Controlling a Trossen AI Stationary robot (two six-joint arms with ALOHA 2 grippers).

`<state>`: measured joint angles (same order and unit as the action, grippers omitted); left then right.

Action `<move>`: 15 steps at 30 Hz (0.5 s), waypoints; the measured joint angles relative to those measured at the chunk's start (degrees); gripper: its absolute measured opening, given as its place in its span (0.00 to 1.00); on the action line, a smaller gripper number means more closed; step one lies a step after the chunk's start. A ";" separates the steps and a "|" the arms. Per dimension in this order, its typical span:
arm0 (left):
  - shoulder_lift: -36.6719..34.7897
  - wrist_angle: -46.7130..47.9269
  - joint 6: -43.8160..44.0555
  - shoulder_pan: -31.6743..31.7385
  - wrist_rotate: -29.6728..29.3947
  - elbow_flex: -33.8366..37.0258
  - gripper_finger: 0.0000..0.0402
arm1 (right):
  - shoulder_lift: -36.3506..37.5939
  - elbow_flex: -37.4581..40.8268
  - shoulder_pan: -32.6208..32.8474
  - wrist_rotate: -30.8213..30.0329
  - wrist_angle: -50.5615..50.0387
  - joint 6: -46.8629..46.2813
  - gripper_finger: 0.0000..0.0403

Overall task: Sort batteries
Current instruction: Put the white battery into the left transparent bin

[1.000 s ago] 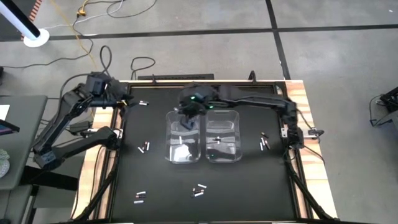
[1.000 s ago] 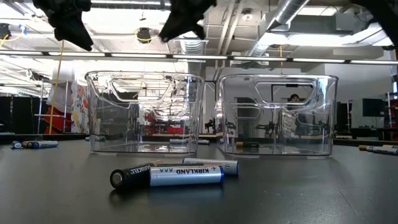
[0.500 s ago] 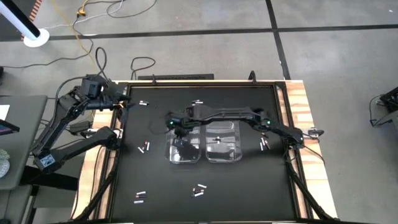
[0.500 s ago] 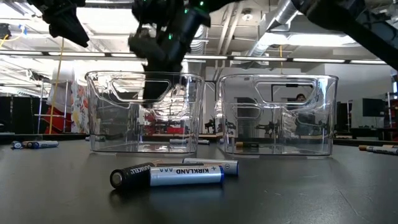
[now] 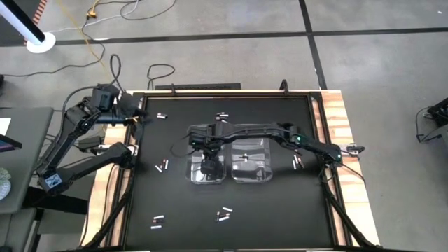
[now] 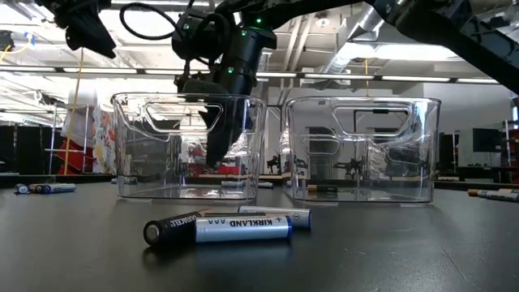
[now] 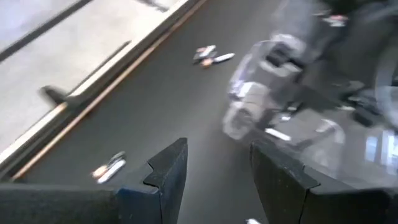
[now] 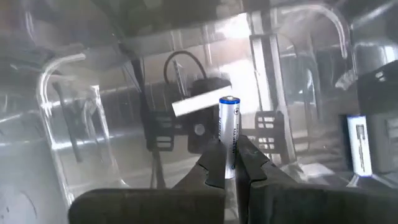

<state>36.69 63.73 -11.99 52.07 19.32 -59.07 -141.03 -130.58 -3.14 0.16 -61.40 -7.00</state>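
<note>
Right pincer (image 8: 231, 163) lowered inside left clear plastic bin (image 6: 130, 154), clamped on white cylindrical battery (image 8: 229, 127). Left pincer (image 7: 214, 171) parked open at worktop (image 5: 280, 210) edge. Risk: battery released tilted, bounced out.

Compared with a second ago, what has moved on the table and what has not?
The right gripper, shut on a white-and-blue battery, lowered from above the left clear plastic bin into it. The left gripper stayed open above the far left corner; both bins and the loose batteries kept their places.

Bright overhead light; left wrist view blurred.
</note>
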 joint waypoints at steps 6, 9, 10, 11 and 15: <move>0.00 0.42 -1.72 0.00 4.44 0.00 0.42 | -0.01 0.01 0.15 0.00 0.12 0.04 0.03; 0.00 0.98 -1.47 0.02 4.43 0.00 0.42 | 0.00 0.67 0.17 0.02 0.51 0.04 0.06; 0.00 1.31 -1.47 0.02 4.43 0.00 0.42 | 0.00 0.79 0.17 0.02 0.35 0.02 0.07; 0.00 1.57 -1.47 0.00 4.43 0.00 0.42 | -0.02 0.83 0.17 0.02 -0.08 0.02 0.09; 0.00 2.18 -1.51 0.01 4.43 0.00 0.42 | 0.00 0.85 0.15 0.04 -0.96 0.06 0.18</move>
<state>36.69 65.92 -13.50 52.08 23.75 -59.07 -141.03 -129.73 -2.98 0.20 -62.36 -6.94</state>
